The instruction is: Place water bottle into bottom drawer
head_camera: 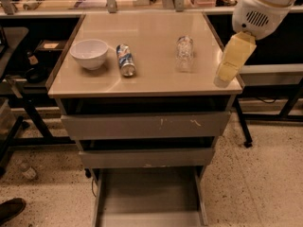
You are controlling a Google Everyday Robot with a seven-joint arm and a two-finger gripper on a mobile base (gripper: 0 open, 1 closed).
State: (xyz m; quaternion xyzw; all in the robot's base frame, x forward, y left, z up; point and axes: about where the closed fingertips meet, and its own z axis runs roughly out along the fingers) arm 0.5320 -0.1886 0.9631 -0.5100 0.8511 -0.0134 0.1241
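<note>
The water bottle (184,54), small, clear and crinkled, lies on the beige cabinet top (147,27) right of centre. The bottom drawer (149,197) is pulled out at the foot of the cabinet, a wide shallow grey tray with nothing in it. My gripper (229,65), pale yellow, hangs from the white arm over the top's right edge, to the right of the bottle and apart from it.
A white bowl (89,53) and a blue-and-silver soda can (126,60) sit on the left half of the top. The scratched upper drawer front (147,125) and the middle one (147,157) are shut. Dark shelving stands on both sides. A shoe (12,209) is on the floor at lower left.
</note>
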